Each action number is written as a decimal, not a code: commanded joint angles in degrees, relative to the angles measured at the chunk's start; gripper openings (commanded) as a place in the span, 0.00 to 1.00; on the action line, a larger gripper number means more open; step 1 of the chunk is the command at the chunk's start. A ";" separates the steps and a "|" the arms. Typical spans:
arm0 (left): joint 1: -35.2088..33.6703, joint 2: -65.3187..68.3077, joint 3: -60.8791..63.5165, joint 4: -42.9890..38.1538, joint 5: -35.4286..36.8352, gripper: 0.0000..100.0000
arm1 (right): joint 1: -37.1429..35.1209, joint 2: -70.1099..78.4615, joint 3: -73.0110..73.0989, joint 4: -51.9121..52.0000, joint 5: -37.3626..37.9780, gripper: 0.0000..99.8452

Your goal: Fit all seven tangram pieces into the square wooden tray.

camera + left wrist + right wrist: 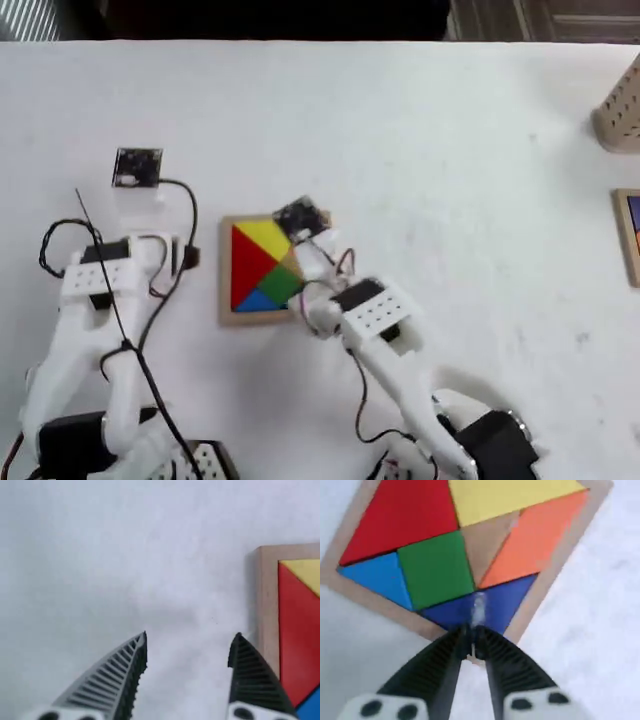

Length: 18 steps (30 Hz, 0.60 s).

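Observation:
The square wooden tray (226, 290) lies on the white table between the two arms. It holds red (400, 515), yellow (505, 497), orange (535, 540), green (437, 567), light blue (377, 575) and dark blue (495, 605) pieces. A wood-coloured triangle (487, 545) shows between yellow, green and orange; I cannot tell whether it is a piece or bare tray floor. My right gripper (472, 639) is shut, with its tips at the dark blue piece's outer corner by the tray rim. My left gripper (191, 637) stands open over bare table just beside the tray's edge (265, 605).
A perforated wooden block (620, 115) and a second framed board (628, 235) sit at the table's far right edge. Black cables (150, 300) trail around the left arm. Open white tabletop stretches behind and to the right of the tray.

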 commanded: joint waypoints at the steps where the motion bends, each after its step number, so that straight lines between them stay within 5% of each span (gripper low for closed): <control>1: -0.31 -1.71 -0.79 -1.05 0.62 0.27 | 1.27 -1.10 -2.81 0.57 0.88 0.02; 12: -0.13 -1.89 -0.79 -0.79 0.79 0.27 | -0.22 -19.74 -4.57 11.30 0.88 0.02; 18: 0.75 -2.24 -0.79 -1.05 0.53 0.01 | 8.04 -32.92 -4.13 19.12 1.14 0.02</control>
